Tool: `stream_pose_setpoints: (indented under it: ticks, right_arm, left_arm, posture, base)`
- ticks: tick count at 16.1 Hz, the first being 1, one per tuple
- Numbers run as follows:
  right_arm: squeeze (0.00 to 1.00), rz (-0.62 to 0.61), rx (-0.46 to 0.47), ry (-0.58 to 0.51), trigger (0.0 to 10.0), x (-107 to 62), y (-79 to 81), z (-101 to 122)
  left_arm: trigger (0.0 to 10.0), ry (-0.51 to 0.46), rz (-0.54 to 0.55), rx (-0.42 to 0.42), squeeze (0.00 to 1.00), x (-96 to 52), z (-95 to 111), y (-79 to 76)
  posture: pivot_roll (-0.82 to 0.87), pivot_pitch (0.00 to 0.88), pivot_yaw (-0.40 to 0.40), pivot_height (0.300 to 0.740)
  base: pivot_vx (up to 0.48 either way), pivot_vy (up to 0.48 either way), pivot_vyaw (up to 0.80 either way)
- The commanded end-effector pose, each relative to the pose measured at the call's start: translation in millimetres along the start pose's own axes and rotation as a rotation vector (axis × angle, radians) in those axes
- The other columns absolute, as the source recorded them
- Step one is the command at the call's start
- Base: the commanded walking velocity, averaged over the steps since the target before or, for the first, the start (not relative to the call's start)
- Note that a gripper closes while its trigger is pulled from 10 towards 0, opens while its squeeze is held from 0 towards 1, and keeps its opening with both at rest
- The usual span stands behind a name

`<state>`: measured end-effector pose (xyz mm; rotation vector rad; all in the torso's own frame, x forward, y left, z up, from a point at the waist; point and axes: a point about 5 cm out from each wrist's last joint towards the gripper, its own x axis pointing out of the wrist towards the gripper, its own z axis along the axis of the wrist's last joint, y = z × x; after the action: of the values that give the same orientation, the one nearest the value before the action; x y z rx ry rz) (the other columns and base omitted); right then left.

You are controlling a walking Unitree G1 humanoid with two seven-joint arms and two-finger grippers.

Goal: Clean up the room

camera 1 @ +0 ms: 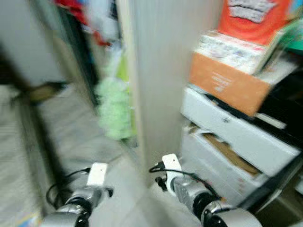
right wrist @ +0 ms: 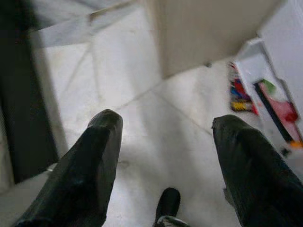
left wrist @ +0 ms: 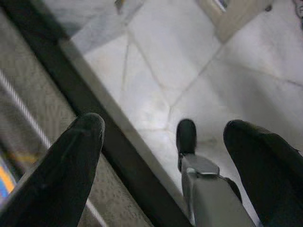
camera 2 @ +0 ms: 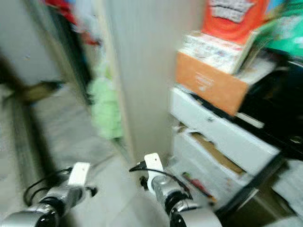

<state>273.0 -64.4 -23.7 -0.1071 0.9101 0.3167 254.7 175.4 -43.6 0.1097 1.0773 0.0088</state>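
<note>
The head views are blurred. My left arm (camera 1: 90,189) and right arm (camera 1: 182,184) are held low over a pale tiled floor (camera 1: 123,198). In the left wrist view my left gripper (left wrist: 165,127) is open, with nothing between its black fingers (left wrist: 80,156). My right gripper (right wrist: 166,120) is open too and holds nothing. A fluffy green thing (camera 1: 115,109) hangs or leans beside a tall beige panel (camera 1: 161,71). Small colourful items (right wrist: 241,92) lie on the floor by the panel's foot and a white unit.
To my right stand white drawers (camera 1: 236,127), the lower one pulled out, with an orange cardboard box (camera 1: 227,82) and a red printed package above. A dark strip (left wrist: 94,113) borders the floor on my left, edging a bed's grey sheet (camera 1: 14,156).
</note>
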Motion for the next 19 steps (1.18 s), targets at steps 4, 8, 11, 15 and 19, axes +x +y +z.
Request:
stream_pose_setpoints:
  ticks: [4,8,11,15,19]
  right_arm:
    - [0.0,0.028,-0.024,-0.022,10.0,-0.1,10.2,8.0]
    - [0.0,0.031,-0.032,-0.026,10.0,-0.1,10.7,8.5]
    - [0.0,0.037,-0.047,-0.031,10.0,-0.1,13.1,9.5]
    - [0.0,0.044,-0.068,-0.035,10.0,-0.1,15.0,10.5]
    - [0.0,0.05,-0.085,-0.038,10.0,-0.1,16.2,11.3]
  left_arm:
    - [10.0,0.009,0.0,0.01,0.0,0.3,-2.0,-2.1]
    - [10.0,0.007,-0.003,0.013,0.0,0.2,-0.8,-3.3]
    - [10.0,0.008,-0.006,0.019,0.0,0.1,-0.4,-4.3]
    - [10.0,0.006,-0.007,0.02,0.0,0.1,0.1,-5.7]
    - [10.0,0.004,-0.002,0.009,0.0,0.1,0.6,-5.5]
  posture:
    - [-0.22,0.0,0.002,0.74]
    - [-0.23,0.0,0.006,0.74]
    - [-0.24,0.0,0.014,0.74]
    - [-0.23,0.0,0.008,0.74]
    - [-0.23,0.0,0.006,0.74]
  base:
    - [0.0,0.0,0.8]
    - [0.0,0.0,0.8]
    - [0.0,0.0,0.8]
    - [0.0,0.0,0.8]
    - [0.0,0.0,0.8]
